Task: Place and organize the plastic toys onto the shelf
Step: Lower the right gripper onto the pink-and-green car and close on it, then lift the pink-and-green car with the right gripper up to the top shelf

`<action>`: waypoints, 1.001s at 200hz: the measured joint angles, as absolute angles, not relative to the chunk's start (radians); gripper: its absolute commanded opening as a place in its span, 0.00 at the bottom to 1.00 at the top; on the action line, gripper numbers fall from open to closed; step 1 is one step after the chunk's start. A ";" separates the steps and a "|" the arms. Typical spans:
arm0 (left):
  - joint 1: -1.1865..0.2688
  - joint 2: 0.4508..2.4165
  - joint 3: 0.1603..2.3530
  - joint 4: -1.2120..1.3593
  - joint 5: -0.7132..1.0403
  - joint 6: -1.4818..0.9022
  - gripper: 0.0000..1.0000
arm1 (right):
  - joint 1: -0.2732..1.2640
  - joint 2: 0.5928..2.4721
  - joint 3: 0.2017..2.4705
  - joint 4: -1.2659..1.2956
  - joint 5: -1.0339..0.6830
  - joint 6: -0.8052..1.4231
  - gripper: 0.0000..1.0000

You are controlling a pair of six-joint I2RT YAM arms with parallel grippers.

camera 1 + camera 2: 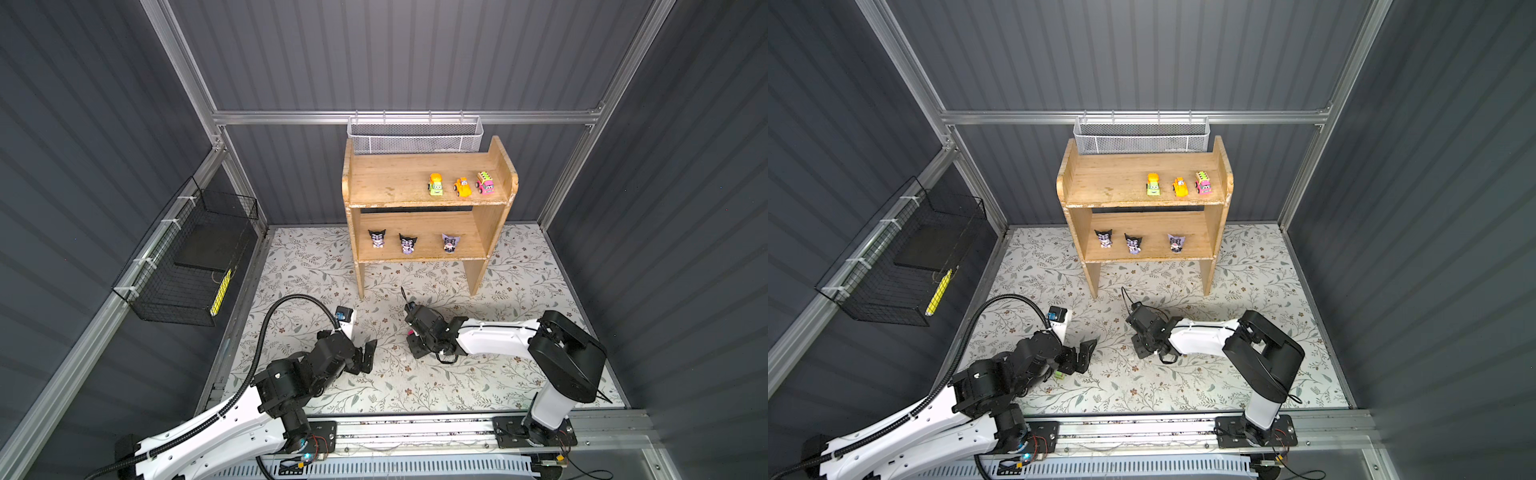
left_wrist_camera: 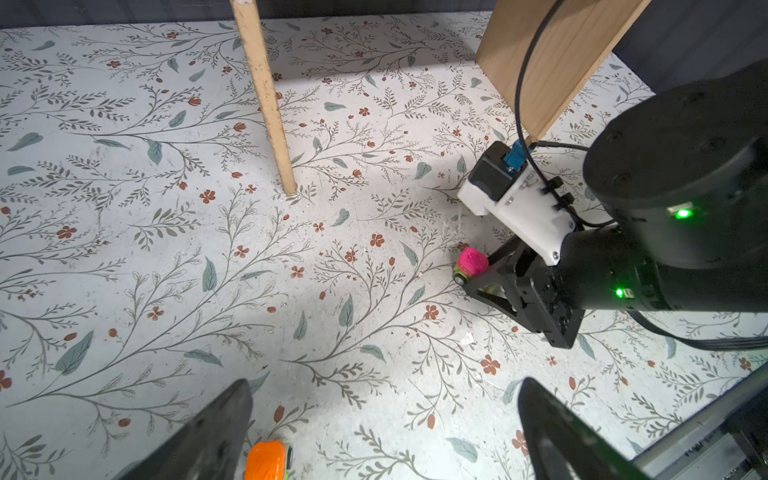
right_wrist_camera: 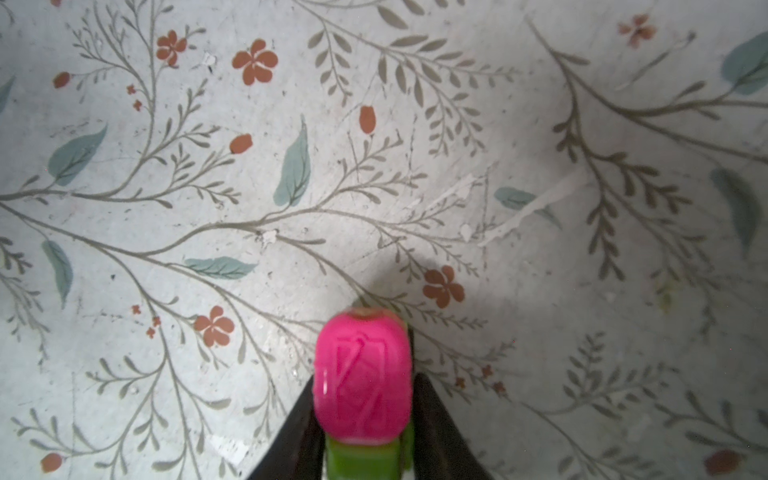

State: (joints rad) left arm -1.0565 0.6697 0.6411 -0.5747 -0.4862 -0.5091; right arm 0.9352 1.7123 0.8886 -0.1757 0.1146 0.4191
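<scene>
The wooden shelf (image 1: 390,183) stands at the back in both top views. Three cartoon cars (image 1: 462,187) line its top tier on the right. Three black-and-lilac figurines (image 1: 407,243) stand on the lower tier. My right gripper (image 3: 365,399) is shut on a pink-and-green car (image 3: 361,365), low over the floral floor in front of the shelf (image 1: 1142,178). That car (image 2: 471,262) also shows in the left wrist view. My left gripper (image 2: 384,388) is open, nothing between its fingers. An orange car (image 2: 266,459) lies on the floor beside one finger.
A white mesh basket (image 1: 413,137) hangs behind the shelf. A black wire basket (image 1: 187,257) is fixed to the left wall. Both shelf legs (image 2: 266,95) reach the floor near the right arm (image 1: 498,336). A metal rail (image 1: 415,428) runs along the front.
</scene>
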 measured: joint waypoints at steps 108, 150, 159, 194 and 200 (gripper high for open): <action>-1.056 0.760 0.706 -0.544 -0.495 -0.448 1.00 | 0.975 1.455 1.130 -0.503 0.218 0.406 0.34; -1.056 0.853 0.798 -0.504 -0.502 -0.384 1.00 | 0.978 1.384 1.325 -0.658 0.311 0.381 0.33; -1.056 0.876 0.824 -0.498 -0.505 -0.368 1.00 | 0.978 1.380 1.377 -0.684 0.334 0.372 0.34; -1.056 0.944 0.919 -0.477 -0.516 -0.306 1.00 | 0.978 1.404 1.617 -0.769 0.424 0.312 0.34; -1.056 0.952 0.935 -0.474 -0.517 -0.296 1.00 | 0.978 1.416 1.662 -0.778 0.438 0.301 0.34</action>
State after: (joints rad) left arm -1.0565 0.9524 0.9348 -0.4740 -0.5175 -0.2962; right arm 0.9779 1.4162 1.6623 -0.7776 0.4381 0.3012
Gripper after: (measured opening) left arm 0.997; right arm 0.340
